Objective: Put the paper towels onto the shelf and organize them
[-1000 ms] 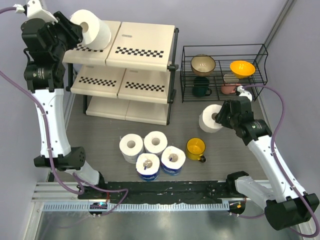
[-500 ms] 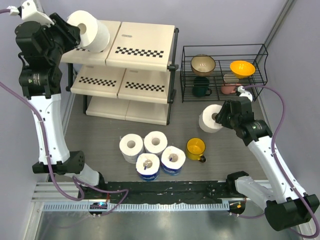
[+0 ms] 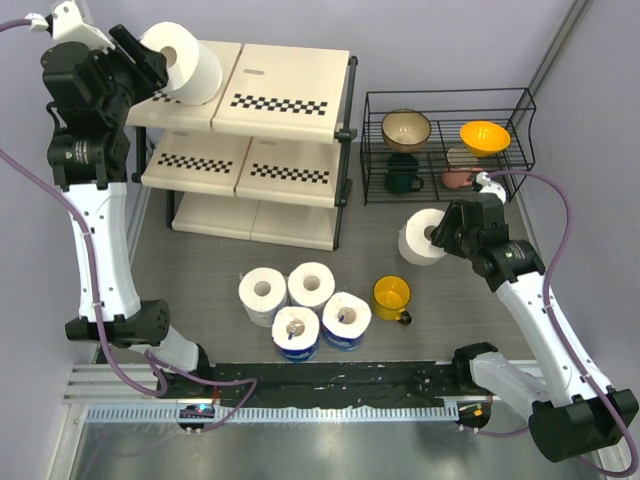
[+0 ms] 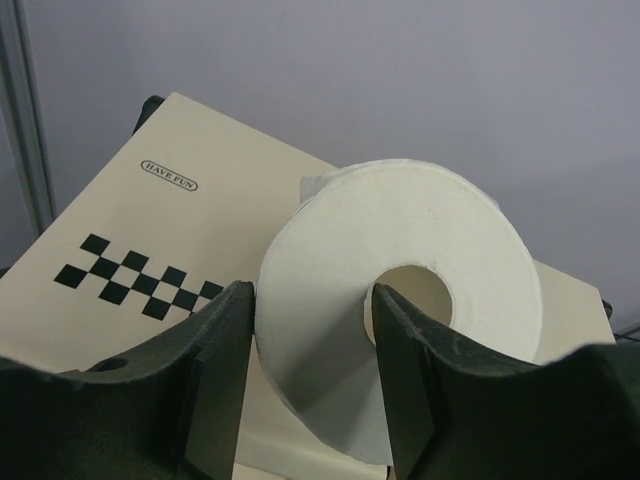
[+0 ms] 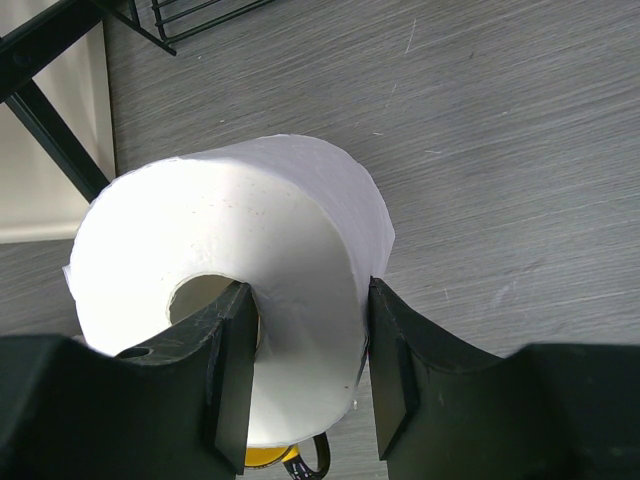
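Cream shelf board reads "HAVE FUN"; left pincer is letting go of white roll.

"HAVE FUN" oval label on shelf board

The left arm and the right arm have white tubes and black joints. A purple cable trails from each. The fingers look black, maybe plastic.

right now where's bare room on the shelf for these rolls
Top tier's right board is bare, bordered by the frame and the roll in the left claw. The lower tiers' front edges look bare. Table strip between shelf and the four standing rolls is free. Crowded: those rolls beside the yellow mug, and the wire rack.
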